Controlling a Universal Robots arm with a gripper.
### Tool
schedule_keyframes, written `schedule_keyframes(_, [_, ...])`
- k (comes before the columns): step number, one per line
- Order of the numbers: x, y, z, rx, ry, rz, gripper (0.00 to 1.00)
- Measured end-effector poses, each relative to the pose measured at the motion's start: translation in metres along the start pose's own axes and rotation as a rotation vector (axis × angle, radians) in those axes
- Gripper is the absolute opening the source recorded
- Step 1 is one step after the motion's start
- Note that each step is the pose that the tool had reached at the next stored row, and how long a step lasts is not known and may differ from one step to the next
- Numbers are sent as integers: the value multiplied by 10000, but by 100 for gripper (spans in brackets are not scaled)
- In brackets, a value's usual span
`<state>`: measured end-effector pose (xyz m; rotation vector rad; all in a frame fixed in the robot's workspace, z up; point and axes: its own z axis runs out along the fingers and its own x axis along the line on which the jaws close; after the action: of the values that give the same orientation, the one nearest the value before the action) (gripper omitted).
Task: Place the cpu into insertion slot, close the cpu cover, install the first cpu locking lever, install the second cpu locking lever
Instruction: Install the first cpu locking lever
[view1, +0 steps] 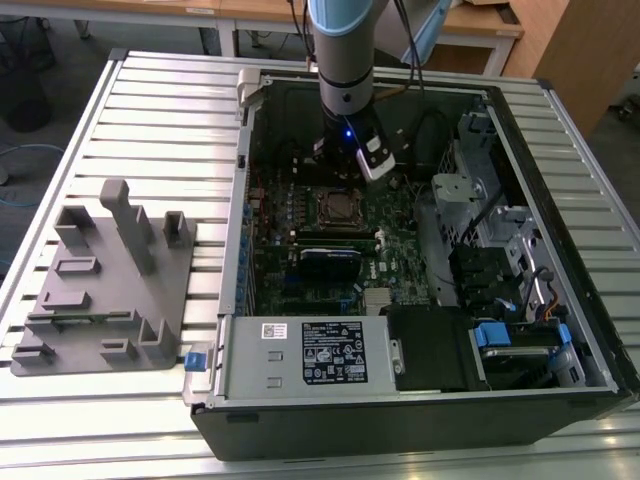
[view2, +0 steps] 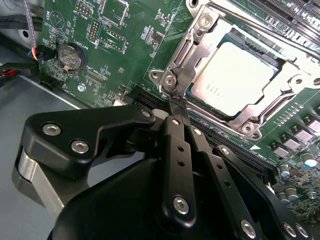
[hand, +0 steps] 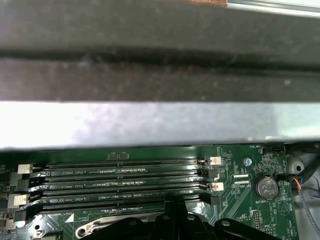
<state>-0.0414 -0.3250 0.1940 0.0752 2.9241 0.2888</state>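
Note:
The cpu (view2: 235, 75), with its pale metal top, lies flat in the insertion slot (view2: 206, 22) on the green board. The silvery cpu cover (view2: 194, 52) lies down over the chip's edges. A thin locking lever (view2: 262, 27) runs along one side of the socket. My gripper (view2: 175, 100) is shut, its black fingers (view2: 176, 150) pressed together. The tips sit at the socket's corner beside a lever end (view2: 171, 82). In the exterior view the gripper (view1: 345, 160) hangs just behind the insertion slot (view1: 335, 206) inside the open computer case.
Long memory slots (hand: 120, 180) lie close to the fingers, with the case wall (hand: 160, 120) beyond them. A coin battery (view2: 69, 56) sits on the board. A black card (view1: 330, 262) and drive cages (view1: 480, 260) crowd the case. A grey fixture (view1: 110, 280) stands on the exterior view's left.

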Motion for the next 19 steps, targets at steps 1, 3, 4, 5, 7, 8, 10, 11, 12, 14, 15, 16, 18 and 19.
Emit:
schedule_keyframes(1, [5, 0, -1, -2, -13, -2, 11])
schedule_keyframes(3, [12, 0, -1, -4, -31, -5, 11])
schedule_keyframes(4, [14, 0, -1, -7, -39, -7, 11])
schedule_keyframes(5, [15, -1, -1, -11, -49, -8, 11])
schedule_keyframes(7, [17, -2, -1, -40, -74, -8, 11])
schedule_keyframes(8, [18, -1, 0, -53, -86, -7, 11])
schedule_keyframes(10, [18, -1, 1, -68, -99, -7, 11])
schedule_keyframes(11, [19, -1, 1, -69, -102, -7, 11])
schedule_keyframes(12, [22, -1, 1, -70, -104, -6, 11])
schedule_keyframes(14, [30, -4, 1, -70, -106, -7, 11])
schedule_keyframes(15, [34, -4, 1, -69, -108, -7, 11])
schedule_keyframes(16, [39, -5, 2, -69, -113, -9, 11])
schedule_keyframes(18, [48, -8, 10, -70, -142, -14, 11])
schedule_keyframes(19, [51, -9, 14, -71, -161, -18, 11])
